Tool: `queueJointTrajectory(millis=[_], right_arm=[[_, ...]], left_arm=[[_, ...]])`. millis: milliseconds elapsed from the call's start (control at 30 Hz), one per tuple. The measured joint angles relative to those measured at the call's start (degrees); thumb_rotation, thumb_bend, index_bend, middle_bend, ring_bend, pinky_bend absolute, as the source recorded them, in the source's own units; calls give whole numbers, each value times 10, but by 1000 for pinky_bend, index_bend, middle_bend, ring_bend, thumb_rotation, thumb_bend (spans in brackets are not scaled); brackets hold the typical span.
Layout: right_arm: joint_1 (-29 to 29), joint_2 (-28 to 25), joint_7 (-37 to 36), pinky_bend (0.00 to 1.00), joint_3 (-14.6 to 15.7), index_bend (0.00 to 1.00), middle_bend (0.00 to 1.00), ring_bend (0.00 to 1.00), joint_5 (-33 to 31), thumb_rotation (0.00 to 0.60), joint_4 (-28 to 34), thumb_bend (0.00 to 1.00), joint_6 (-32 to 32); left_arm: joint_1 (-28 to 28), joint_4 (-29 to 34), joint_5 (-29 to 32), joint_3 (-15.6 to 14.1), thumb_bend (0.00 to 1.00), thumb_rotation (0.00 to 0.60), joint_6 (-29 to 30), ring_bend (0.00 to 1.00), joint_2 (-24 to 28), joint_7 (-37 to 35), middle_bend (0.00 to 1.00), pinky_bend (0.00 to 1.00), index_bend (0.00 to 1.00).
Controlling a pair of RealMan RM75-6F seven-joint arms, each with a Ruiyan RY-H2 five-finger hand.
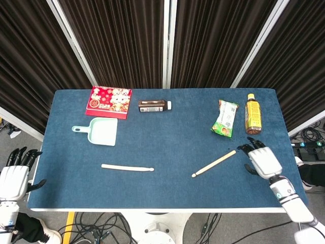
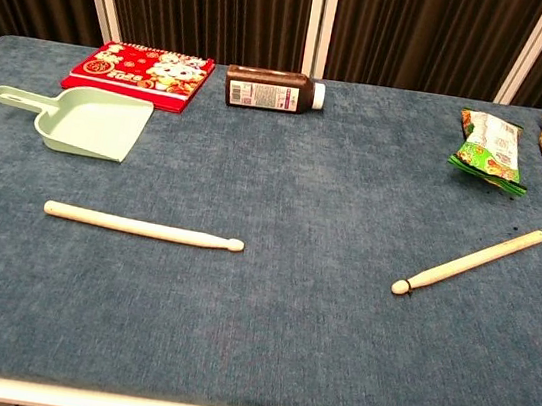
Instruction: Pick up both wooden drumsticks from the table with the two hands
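Note:
Two pale wooden drumsticks lie on the blue table (image 1: pixel 167 137). The left drumstick (image 1: pixel 127 168) (image 2: pixel 142 227) lies nearly level at the front left. The right drumstick (image 1: pixel 214 163) (image 2: pixel 468 262) slants up toward the right. My right hand (image 1: pixel 260 160) is over the table's right part, fingers apart, just right of that stick's upper end and holding nothing. My left hand (image 1: pixel 13 175) hangs off the table's left front corner, fingers spread, empty. Neither hand shows clearly in the chest view.
Along the back stand a red desk calendar, a dark bottle lying on its side (image 1: pixel 154 105), a green snack bag (image 1: pixel 225 118) and a tea bottle (image 1: pixel 253 114) lying on its side. A mint dustpan (image 1: pixel 100 131) lies at the left. The tea bottle is close behind my right hand.

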State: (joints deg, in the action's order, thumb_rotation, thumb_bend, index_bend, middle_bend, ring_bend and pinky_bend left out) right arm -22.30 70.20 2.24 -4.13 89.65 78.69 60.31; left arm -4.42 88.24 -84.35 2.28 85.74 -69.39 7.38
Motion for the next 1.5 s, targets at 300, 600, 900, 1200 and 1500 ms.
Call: queueJointTrajectory(millis=[300,600,900,1200,1500], right_arm=[[-62,120,19,268,13,416,423,165,11,600,-172,108,-50],[-83,198,-1,281,31,443,446,181,25,600,-288,206,-40],[-89,218,-30,281,51,456,451,181,38,600,-323,266,-20],[-89,229,-42,285,62,467,464,199,40,600,-338,287,-15],[-93,237,-48,295,68,522,494,234,41,600,-349,339,-12]], left_arm=[[0,3,11,1,0,600,-9,60,1,3,167,86,209],[2,0,15,0,0,600,-10,60,-1,1,167,86,209],[2,-4,16,0,0,600,-12,60,-3,-2,167,86,209],[1,-6,16,2,0,600,-13,60,-4,-3,167,86,209],[3,-8,16,1,0,600,-11,60,-4,-5,167,86,209]])
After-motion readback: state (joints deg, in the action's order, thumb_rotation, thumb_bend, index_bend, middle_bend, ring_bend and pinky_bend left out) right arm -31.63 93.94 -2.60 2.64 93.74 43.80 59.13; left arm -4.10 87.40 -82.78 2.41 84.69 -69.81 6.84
